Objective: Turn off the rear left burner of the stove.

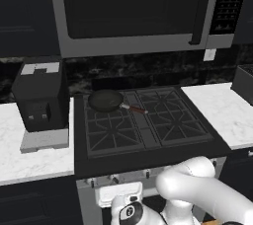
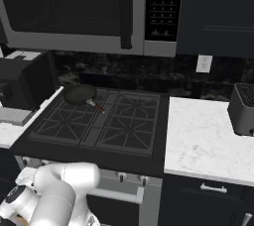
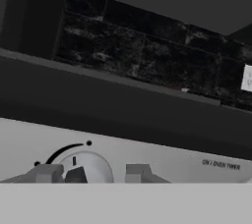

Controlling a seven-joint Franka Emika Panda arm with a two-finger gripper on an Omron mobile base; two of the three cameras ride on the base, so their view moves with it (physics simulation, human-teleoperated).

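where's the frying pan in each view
Left base view: the frying pan sits on the rear left burner, upper left of the stove, red handle pointing right.
Right base view: same pan, upper left of the cooktop.
Hand view: not in it.
Shared landmark: the microwave overhead.

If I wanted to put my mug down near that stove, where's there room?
The white counter right of the stove, short of the dark appliance, is bare. Left of it, the coffee machine leaves a front strip. The frying pan occupies the rear left burner.
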